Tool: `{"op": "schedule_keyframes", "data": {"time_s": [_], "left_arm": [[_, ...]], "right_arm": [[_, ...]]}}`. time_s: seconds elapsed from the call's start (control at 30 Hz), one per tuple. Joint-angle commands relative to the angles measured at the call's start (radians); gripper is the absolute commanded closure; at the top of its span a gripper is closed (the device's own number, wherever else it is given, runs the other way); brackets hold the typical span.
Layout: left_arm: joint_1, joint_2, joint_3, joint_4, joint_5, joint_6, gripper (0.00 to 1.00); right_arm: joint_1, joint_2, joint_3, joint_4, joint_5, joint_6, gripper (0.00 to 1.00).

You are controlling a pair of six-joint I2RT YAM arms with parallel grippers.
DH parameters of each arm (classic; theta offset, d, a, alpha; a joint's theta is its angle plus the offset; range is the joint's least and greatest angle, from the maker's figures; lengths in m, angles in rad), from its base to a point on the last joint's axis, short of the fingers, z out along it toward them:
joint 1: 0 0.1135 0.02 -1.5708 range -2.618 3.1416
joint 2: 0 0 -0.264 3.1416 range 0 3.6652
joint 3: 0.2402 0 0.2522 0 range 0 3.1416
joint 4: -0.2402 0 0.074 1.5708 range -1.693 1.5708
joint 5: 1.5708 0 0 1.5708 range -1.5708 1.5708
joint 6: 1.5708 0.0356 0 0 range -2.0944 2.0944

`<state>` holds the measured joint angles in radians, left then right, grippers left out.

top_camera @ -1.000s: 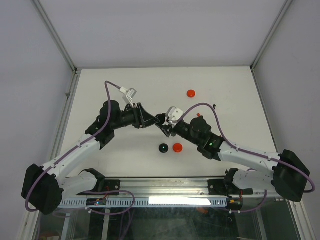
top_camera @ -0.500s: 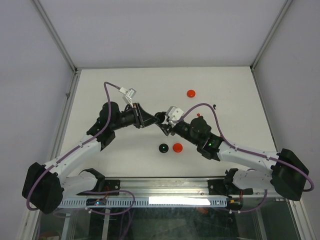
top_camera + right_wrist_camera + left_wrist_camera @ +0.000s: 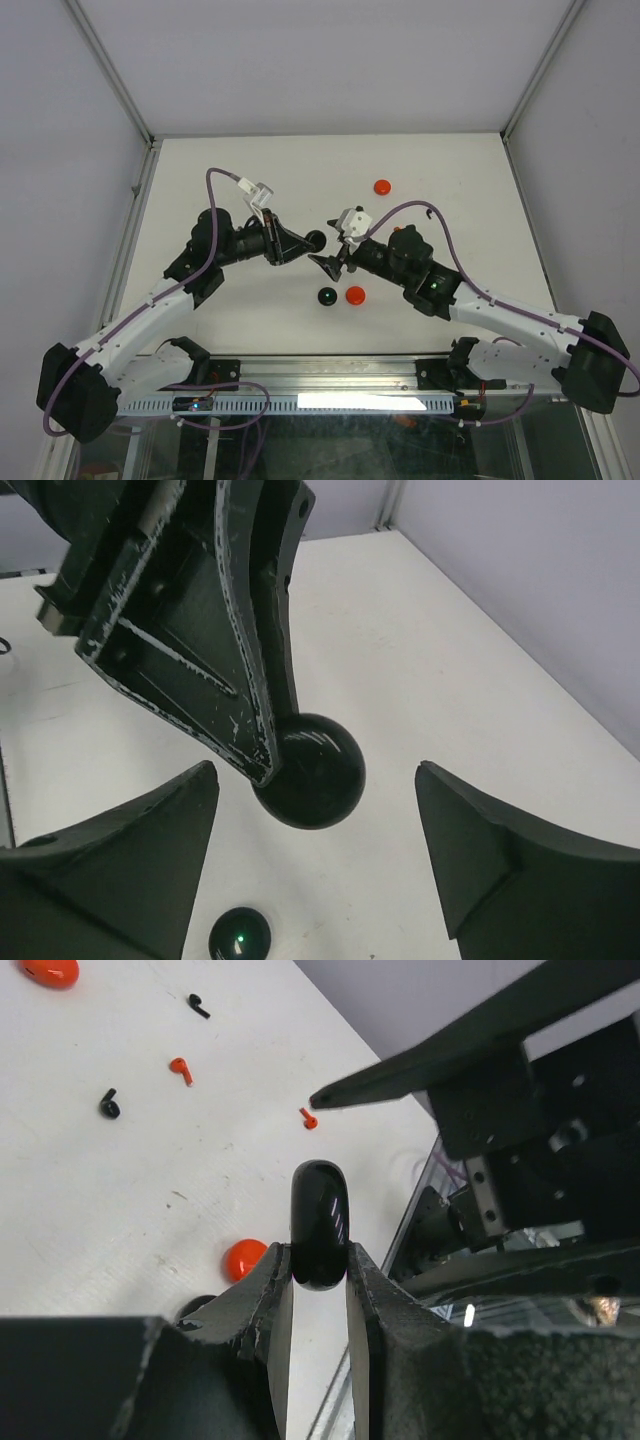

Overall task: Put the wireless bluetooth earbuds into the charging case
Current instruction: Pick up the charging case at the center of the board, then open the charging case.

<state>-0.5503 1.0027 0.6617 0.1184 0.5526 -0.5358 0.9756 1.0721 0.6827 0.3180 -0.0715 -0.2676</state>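
Note:
My left gripper [image 3: 309, 241] is shut on a round glossy black charging case [image 3: 317, 240] and holds it edge-on above the table; it shows in the left wrist view [image 3: 318, 1222] between the fingertips [image 3: 278, 1265]. My right gripper [image 3: 330, 243] is open, its jaws spread wide either side of that case [image 3: 310, 770] without touching it. Tiny earbuds lie on the table beyond: a black one [image 3: 199, 1005], a red one [image 3: 181, 1068], another black [image 3: 109, 1105] and another red [image 3: 308, 1118].
A red disc [image 3: 355, 295] and a black disc [image 3: 326, 296] lie side by side below the grippers. Another red disc [image 3: 381, 187] lies at the back. The black disc shows under the right gripper [image 3: 240, 940].
The two grippers were pressed together at the case. The right gripper has drawn back to the right with its jaws open, and the left arm has pulled slightly left, keeping the case.

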Motion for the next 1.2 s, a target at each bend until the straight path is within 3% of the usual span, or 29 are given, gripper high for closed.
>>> {"op": "schedule_keyframes", "data": {"time_s": [0.0, 0.17, 0.5, 0.7, 1.17], "left_arm": [[-0.002, -0.057, 0.053, -0.045, 0.046, 0.195, 1.00], [-0.002, -0.079, 0.102, -0.117, 0.099, 0.388, 1.00], [-0.002, -0.090, 0.132, -0.118, 0.281, 0.592, 1.00], [-0.002, -0.103, 0.098, -0.118, 0.361, 0.659, 1.00], [-0.002, -0.158, 0.049, -0.159, 0.401, 0.789, 1.00]], "right_arm": [[-0.012, -0.073, 0.098, -0.110, -0.127, 0.025, 0.15], [-0.076, -0.126, 0.118, -0.190, -0.267, 0.053, 0.11], [-0.187, -0.127, 0.147, -0.203, -0.453, 0.080, 0.11], [-0.206, -0.076, 0.179, -0.184, -0.533, 0.091, 0.11], [-0.221, -0.031, 0.209, -0.173, -0.583, 0.125, 0.14]]}}
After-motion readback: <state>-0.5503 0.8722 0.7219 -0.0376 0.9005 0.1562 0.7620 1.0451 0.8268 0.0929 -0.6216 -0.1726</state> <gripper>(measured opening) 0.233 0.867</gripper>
